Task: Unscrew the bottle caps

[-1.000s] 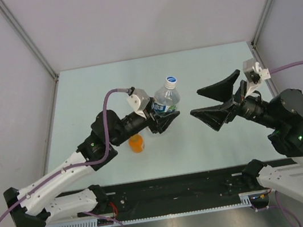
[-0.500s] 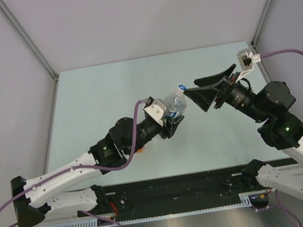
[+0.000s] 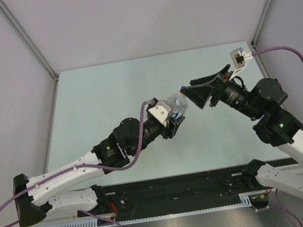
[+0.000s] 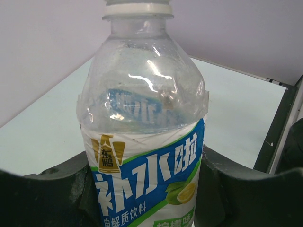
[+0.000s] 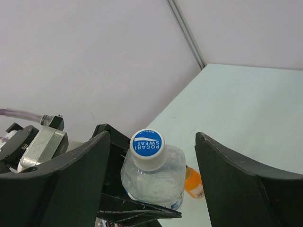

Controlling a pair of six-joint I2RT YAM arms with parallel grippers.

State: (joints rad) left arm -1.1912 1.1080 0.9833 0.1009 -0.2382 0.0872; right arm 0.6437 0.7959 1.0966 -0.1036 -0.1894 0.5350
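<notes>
My left gripper (image 3: pixel 171 123) is shut on a clear bottle (image 3: pixel 177 108) with a blue-white label (image 4: pixel 147 179), held off the table and tilted toward the right arm. Its black fingers (image 4: pixel 47 194) press both sides of the label. The bottle's cap (image 5: pixel 147 147) has white sides and a blue top. My right gripper (image 5: pixel 152 137) is open, with one jaw on each side of the cap and a gap on both sides. In the top view the right gripper (image 3: pixel 188 89) covers most of the cap. A short orange bottle (image 5: pixel 194 183) lies on the table beyond.
The pale green table (image 3: pixel 107 91) is bounded by grey walls at the back and on both sides, with metal posts (image 3: pixel 24 36) at the corners. A black rail (image 3: pixel 175 193) runs along the near edge between the arm bases.
The left arm carried the bottle to the right and tipped its cap toward the right arm. The right gripper moved left around the cap and narrowed its jaws.
</notes>
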